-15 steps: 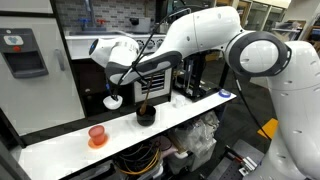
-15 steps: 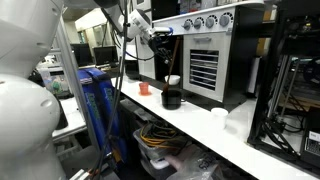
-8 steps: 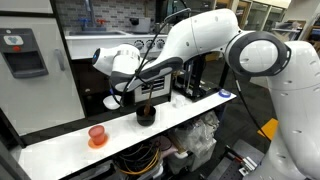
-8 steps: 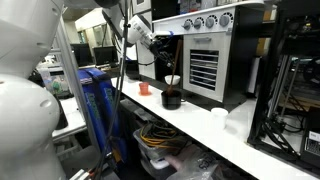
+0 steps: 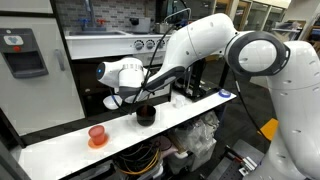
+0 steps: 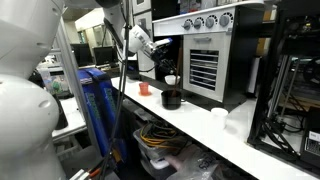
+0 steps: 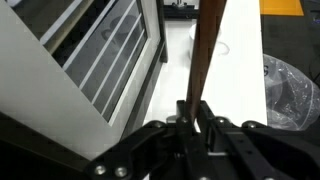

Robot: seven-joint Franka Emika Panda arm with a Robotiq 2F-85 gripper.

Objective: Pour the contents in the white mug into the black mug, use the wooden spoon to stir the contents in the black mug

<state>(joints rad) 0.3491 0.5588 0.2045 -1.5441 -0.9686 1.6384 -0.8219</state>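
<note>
My gripper [image 7: 193, 103] is shut on the wooden spoon [image 7: 205, 50], whose thin brown handle runs from between the fingers up the wrist view. In both exterior views the gripper [image 5: 137, 97] [image 6: 157, 58] hangs tilted just above and beside the black mug [image 5: 146, 115] [image 6: 171, 98] on the white counter. The spoon slants down toward that mug; its end is inside. The white mug [image 6: 172, 80] stands right behind the black mug.
An orange-red cup on an orange saucer [image 5: 97, 135] [image 6: 144, 88] stands further along the counter. A small white cup [image 5: 179, 99] [image 6: 219, 115] sits toward the other end. An oven with a slatted front [image 6: 205, 60] [image 7: 110, 60] backs the counter; a plastic bag [image 7: 290, 90] lies below its edge.
The wrist and gripper have come down and shifted a little toward the black mug, carrying the spoon with them. The mugs and cups have not moved.
</note>
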